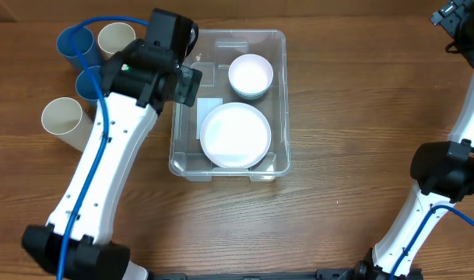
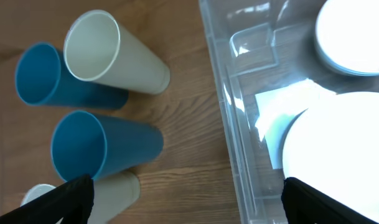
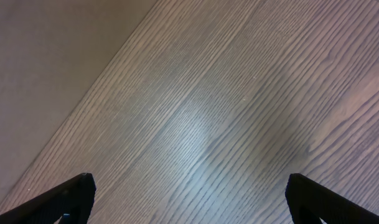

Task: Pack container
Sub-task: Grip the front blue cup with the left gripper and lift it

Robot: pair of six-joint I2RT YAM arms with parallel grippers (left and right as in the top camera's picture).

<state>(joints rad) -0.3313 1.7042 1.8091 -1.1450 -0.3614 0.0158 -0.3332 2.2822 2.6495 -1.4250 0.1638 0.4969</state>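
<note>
The large clear rectangular plastic container (image 1: 282, 117) sits mid-table, holding a large white round bowl (image 1: 235, 134) and a smaller white round bowl (image 1: 251, 75). Left gripper (image 2: 189, 208): spread wide, empty, above the container's left wall, beside blue and cream cups (image 2: 102, 146). Right gripper (image 3: 189, 202): spread wide, empty, over the wooden table (image 3: 208, 112)

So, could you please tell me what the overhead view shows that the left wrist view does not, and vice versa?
Only overhead: the left arm, the right arm, and the whole container. Only left wrist: the left gripper up close, open with nothing held. Both: the blue cups and cream cups beside the container, and the small bowl and large bowl inside it.
</note>
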